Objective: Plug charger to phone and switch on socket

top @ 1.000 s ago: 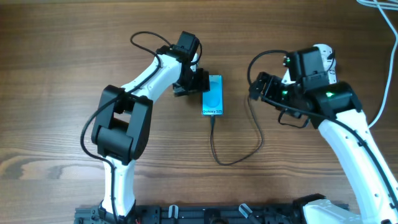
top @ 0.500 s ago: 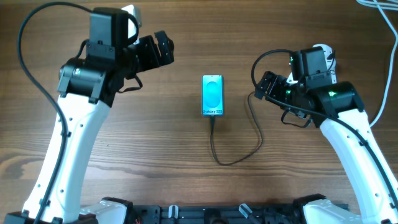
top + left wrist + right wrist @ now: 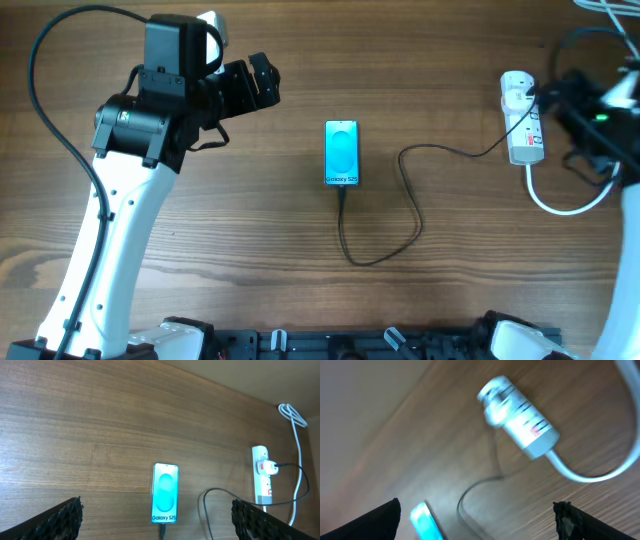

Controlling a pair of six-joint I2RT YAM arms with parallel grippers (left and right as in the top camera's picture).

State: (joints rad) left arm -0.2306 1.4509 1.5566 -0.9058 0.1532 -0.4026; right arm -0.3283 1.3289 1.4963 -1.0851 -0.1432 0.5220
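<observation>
Socket (image 3: pixel 524 120) lies far right on the table (image 3: pixel 250 250), with a white adapter plugged in. Its thick white cord (image 3: pixel 556 210) curls off the near end. I judge it light, hard plastic that is apt to skate on the wood, so I'd press the switch straight down, never sideways. I can't read the switch state.

Charger (image 3: pixel 370 262) is limp and loops from the adapter to the phone (image 3: pixel 341 150) at centre. The tip seems seated in the phone's near end, though it's small in view.

Left gripper (image 3: pixel 262 82) hangs far left, fingers spread wide, empty. Right gripper (image 3: pixel 477 522) is just right of the socket, likewise spread and empty.
</observation>
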